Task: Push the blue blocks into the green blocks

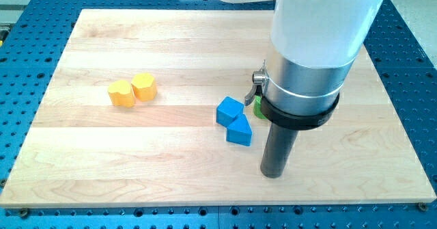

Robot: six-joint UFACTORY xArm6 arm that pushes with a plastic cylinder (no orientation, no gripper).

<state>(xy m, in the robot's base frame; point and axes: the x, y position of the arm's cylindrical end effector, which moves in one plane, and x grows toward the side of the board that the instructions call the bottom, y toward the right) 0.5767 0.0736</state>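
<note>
board: pale wood board [171,167], on blue pegboard bench [27,51]
left: 2 yellow blocks [132,89], touching
centre: blue cube [229,111] + blue wedge [240,130], touching
green: green block [258,106], mostly hidden, just right of blue cube
tip: my tip [272,173] on board, right of blue wedge

Tip [272,175] just right of triangular block [240,131]

Glossy white cylindrical arm housing [321,17] over a brushed silver metal collar [304,72], ringed below by a black band [297,113]. Small metal clamp screw [259,78] on the collar's side. Straight dark grey rod [278,147], flat-ended tip [272,174].
</note>
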